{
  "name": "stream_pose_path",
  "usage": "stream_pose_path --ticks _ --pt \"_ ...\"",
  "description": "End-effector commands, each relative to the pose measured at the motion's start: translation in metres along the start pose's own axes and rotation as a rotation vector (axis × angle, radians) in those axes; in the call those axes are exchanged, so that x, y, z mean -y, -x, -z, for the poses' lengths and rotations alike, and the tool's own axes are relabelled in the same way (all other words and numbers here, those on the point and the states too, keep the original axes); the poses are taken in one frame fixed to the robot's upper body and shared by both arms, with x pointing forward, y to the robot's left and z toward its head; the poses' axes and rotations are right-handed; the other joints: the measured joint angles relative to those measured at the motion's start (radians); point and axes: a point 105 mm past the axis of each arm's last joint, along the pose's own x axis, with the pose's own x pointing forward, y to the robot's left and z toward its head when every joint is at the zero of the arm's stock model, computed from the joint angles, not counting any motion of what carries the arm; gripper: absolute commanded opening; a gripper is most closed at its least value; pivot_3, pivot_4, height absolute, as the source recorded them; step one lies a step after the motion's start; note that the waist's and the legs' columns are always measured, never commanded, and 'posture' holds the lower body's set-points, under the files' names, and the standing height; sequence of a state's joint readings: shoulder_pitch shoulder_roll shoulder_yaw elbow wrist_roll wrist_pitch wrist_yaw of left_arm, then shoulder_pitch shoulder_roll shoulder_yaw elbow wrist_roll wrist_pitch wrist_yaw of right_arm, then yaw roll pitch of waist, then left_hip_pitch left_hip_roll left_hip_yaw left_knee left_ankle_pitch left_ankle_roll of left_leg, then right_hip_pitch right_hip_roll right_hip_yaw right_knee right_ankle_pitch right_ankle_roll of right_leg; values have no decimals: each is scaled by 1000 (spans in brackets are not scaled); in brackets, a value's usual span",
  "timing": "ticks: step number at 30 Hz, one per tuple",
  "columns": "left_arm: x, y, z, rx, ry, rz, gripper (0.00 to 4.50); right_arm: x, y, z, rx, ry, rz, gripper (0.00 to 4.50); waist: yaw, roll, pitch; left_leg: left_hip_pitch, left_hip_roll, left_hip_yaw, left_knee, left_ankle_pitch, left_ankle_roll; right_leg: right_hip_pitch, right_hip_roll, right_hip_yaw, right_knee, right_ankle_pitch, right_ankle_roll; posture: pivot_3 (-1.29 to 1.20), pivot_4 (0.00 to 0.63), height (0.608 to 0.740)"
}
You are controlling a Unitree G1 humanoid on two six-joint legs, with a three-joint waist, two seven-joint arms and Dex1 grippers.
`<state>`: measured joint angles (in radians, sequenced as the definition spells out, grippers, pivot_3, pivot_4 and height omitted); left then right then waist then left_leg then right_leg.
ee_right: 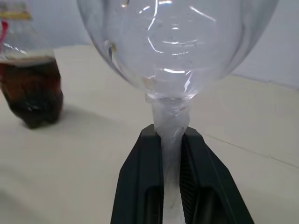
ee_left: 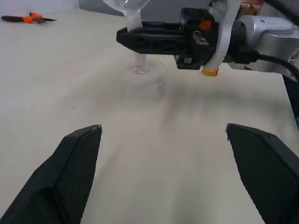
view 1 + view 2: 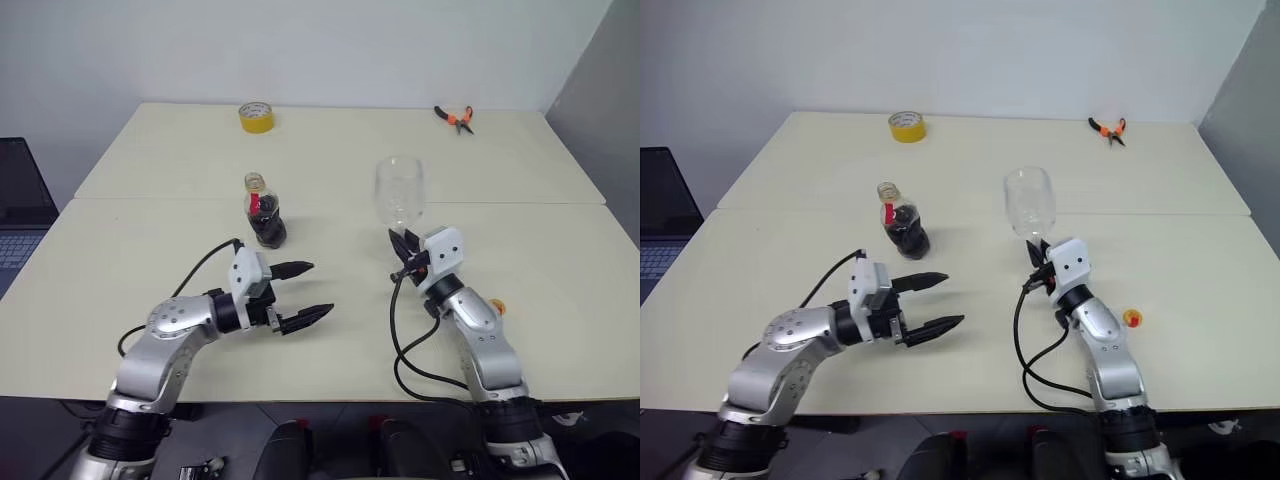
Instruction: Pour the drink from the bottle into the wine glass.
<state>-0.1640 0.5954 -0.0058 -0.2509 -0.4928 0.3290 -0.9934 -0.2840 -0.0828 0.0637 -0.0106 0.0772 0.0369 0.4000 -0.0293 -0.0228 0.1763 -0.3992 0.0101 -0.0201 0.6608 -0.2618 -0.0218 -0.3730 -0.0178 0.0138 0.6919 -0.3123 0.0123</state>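
Wine glass (image 1: 177, 51) stem clamped in right claw (image 1: 172, 154), bowl seemingly empty

The bottle (image 3: 264, 211) stands mid-table left of the wine glass (image 3: 400, 193), tape roll (image 3: 256, 117) and pliers (image 3: 455, 117) along the table's (image 3: 150, 160) far edge.

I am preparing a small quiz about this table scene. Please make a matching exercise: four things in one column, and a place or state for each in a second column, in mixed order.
Things
1. clear stemmed wine glass
2. small clear plastic bottle of dark drink
3. yellow tape roll
4. left gripper with two black fingers

Places or states
A. at the far edge of the table
B. open, holding nothing
C. stem clamped by the right gripper
D. standing upright, cap off, not held

Pairs: 1-C, 2-D, 3-A, 4-B
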Motion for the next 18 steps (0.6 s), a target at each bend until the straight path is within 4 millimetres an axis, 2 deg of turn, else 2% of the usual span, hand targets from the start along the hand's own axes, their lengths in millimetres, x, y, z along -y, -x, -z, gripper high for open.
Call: stream_pose_path --ticks 1,7,15,17,18 --pt "4 7 -14 22 -26 21 4500 -14 -10 -9 89 -52 -87 164 1 0 0 0 0 0 0 0 0 0 0 0 0 0 0 0 150 740" --pt "-4 17 -20 15 -43 -34 4500 -38 -26 12 79 -115 -180 164 -1 0 0 0 0 0 0 0 0 -1 0 0 0 0 0 0 150 740" --pt "-4 15 -21 23 -62 -38 4500 -44 -16 37 18 -83 -231 164 0 0 0 0 0 0 0 0 0 -1 0 0 1 0 0 0 150 740" --pt "-5 14 -20 21 -63 -36 4500 -43 -13 40 8 -74 -235 888 0 0 0 0 0 0 0 0 0 -1 0 0 1 0 0 0 150 740" --pt "-5 13 -19 20 -65 -34 4500 -43 -12 40 5 -71 -237 1084 0 0 0 0 0 0 0 0 0 0 0 0 1 0 0 0 150 740"
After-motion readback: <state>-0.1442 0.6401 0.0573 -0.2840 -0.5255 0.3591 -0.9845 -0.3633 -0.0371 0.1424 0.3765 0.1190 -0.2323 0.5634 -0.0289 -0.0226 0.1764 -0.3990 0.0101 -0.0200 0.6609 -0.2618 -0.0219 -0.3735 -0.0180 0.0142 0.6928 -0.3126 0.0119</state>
